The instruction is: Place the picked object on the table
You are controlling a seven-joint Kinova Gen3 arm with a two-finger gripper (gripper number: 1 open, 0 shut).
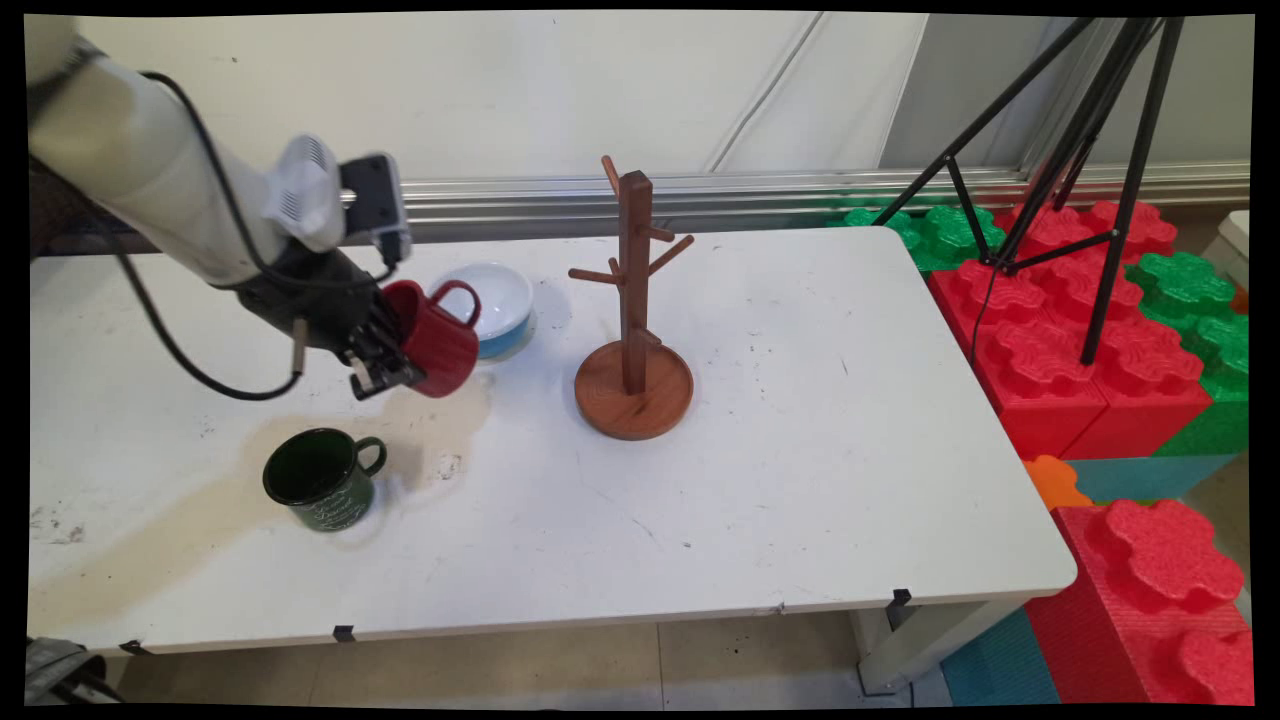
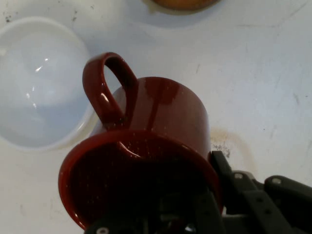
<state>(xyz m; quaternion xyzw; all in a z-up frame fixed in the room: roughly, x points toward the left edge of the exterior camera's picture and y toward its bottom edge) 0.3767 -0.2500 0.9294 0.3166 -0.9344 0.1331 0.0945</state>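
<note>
My gripper (image 1: pixel 392 362) is shut on the rim of a red mug (image 1: pixel 436 338) and holds it tilted above the table, handle up. In the hand view the red mug (image 2: pixel 146 146) fills the middle, with one finger inside its mouth and the linkage at the bottom right. A white bowl with a blue outside (image 1: pixel 493 305) stands right behind the mug, and the white bowl (image 2: pixel 39 83) shows at the left in the hand view. A dark green mug (image 1: pixel 322 480) stands on the table below the gripper. The wooden mug tree (image 1: pixel 633 330) stands to the right.
The table (image 1: pixel 800 450) has a brownish stain at its left front. Red, green and blue foam blocks (image 1: pixel 1090 360) are stacked off the table's right edge, with a black tripod (image 1: pixel 1090 150) standing on them. A wall runs behind the table.
</note>
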